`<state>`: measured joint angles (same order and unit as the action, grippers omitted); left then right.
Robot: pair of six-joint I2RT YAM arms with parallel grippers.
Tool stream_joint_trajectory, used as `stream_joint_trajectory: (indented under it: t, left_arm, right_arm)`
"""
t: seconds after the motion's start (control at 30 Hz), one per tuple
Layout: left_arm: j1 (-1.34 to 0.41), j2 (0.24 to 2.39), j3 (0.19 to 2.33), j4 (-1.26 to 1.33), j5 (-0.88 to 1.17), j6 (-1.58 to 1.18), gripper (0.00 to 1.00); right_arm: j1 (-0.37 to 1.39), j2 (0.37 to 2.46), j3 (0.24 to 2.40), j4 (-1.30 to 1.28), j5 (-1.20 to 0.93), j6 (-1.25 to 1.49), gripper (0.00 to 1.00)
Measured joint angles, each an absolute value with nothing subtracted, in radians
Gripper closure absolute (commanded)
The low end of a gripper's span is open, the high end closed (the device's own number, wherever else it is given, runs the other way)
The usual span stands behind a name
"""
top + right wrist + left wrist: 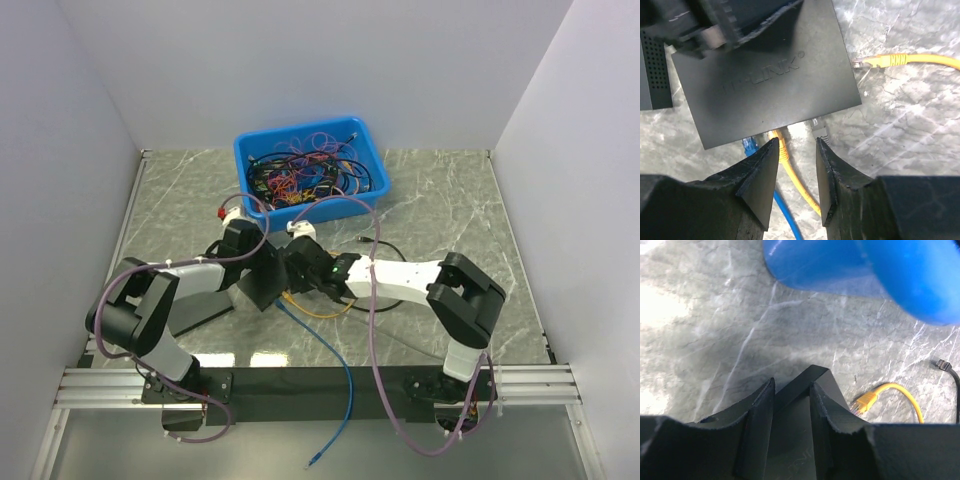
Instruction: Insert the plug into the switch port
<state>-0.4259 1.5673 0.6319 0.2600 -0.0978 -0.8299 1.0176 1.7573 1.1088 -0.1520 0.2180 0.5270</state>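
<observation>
The black TP-LINK switch [770, 75] lies on the marble table, left of centre in the top view [262, 285]. A yellow plug [778, 139], a blue plug [749, 145] and a grey plug [819, 129] sit at its port edge. My left gripper [792, 387] is shut on the switch's far corner [792, 430]. My right gripper [795, 147] is open just in front of the ports, and the yellow cable [800, 190] runs below, between its fingers. A loose yellow plug [875, 61] lies to the right of the switch, and also shows in the left wrist view [866, 401].
A blue bin [300, 128] full of tangled cables stands at the back. A blue cable [335, 350] trails off the near table edge. A black cable with its plug [943, 364] lies to the right. Another black device [652, 70] lies beside the switch.
</observation>
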Motion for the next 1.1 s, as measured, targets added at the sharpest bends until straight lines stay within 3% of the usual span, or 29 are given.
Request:
stream_joint_trajectory:
  t: [0.43, 1.1]
  left_arm:
    - [-0.407, 1.552, 0.616, 0.258, -0.073, -0.831, 0.61]
    - [-0.379, 1.54, 0.6, 0.272, -0.107, -0.825, 0.62]
  right_arm:
    - [0.87, 1.849, 1.126, -0.122, 0.016, 0.609, 0.61]
    - [0.823, 1.987, 1.342, -0.239, -0.067, 0.585, 0.62]
